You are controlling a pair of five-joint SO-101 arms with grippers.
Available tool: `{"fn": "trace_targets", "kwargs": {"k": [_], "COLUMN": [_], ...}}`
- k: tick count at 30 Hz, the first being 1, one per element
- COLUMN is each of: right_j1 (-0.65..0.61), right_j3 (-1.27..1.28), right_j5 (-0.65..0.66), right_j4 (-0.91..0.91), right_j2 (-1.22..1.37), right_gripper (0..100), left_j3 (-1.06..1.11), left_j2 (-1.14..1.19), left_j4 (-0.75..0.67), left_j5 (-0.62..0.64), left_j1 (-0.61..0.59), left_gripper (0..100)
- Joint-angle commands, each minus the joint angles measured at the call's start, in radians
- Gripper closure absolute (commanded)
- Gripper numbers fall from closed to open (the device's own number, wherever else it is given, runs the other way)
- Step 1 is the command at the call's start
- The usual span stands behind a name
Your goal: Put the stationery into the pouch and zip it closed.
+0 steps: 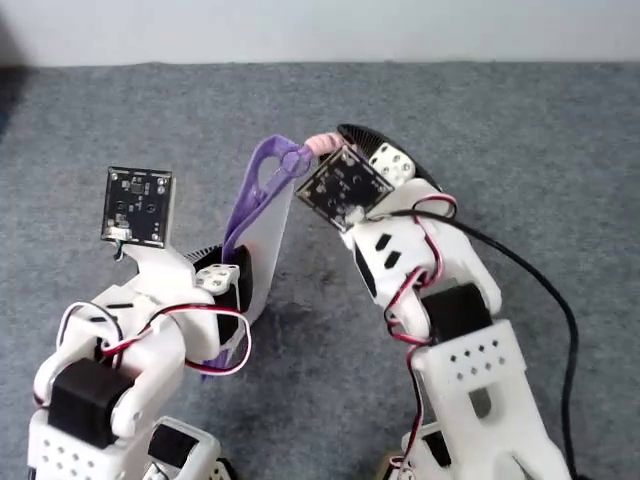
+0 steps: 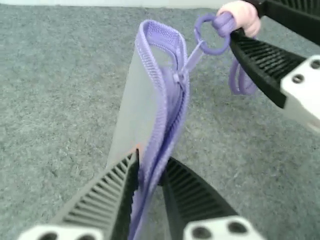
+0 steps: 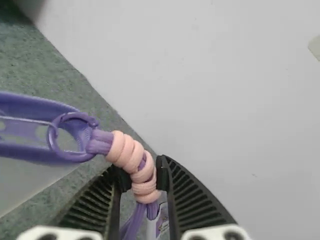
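Note:
The translucent white pouch [image 1: 268, 250] with its purple zipper [image 1: 255, 185] stands on edge above the grey mat. My left gripper [image 1: 238, 290] is shut on the pouch about midway along, its black fingers pinching the zipper band [image 2: 150, 167]. The zipper slider [image 2: 178, 77] sits near the far end, and a purple ring [image 2: 212, 35] links it to a pink coiled pull [image 3: 132, 162]. My right gripper [image 3: 142, 172] is shut on that pink pull [image 1: 322, 143], beyond the pouch's far end. A short loop of zipper [image 2: 157, 35] past the slider gapes. What is inside the pouch is hidden.
Grey felt mat [image 1: 520, 130] covers the table, bare at the left, the right and the back up to a white wall [image 1: 320, 30]. A black cable [image 1: 540, 290] runs along the right arm.

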Motion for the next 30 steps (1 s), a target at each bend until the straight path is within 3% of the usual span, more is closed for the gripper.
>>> {"fn": "trace_targets", "kwargs": {"k": [1, 15, 23, 30], "right_j1": [0.143, 0.358, 0.317, 0.234], "right_j3": [-0.044, -0.049, -0.046, -0.048], "right_j5": [-0.015, 0.08, 0.068, -0.025], "right_j4": [-0.11, -0.466, -0.46, -0.433], "right_j2": [0.082, 0.516, 0.404, 0.203], "right_gripper": [99.1, 99.1, 99.1, 99.1], "left_j3": [-0.004, -0.005, -0.005, -0.005], "left_j2": [-0.048, -0.101, -0.101, -0.101], "left_j4": [0.035, 0.083, 0.078, 0.077], "left_j5": [-0.003, -0.003, -0.003, -0.003], "left_j1": [-0.017, -0.017, -0.017, -0.017], "left_gripper": [99, 99, 99, 99]}}
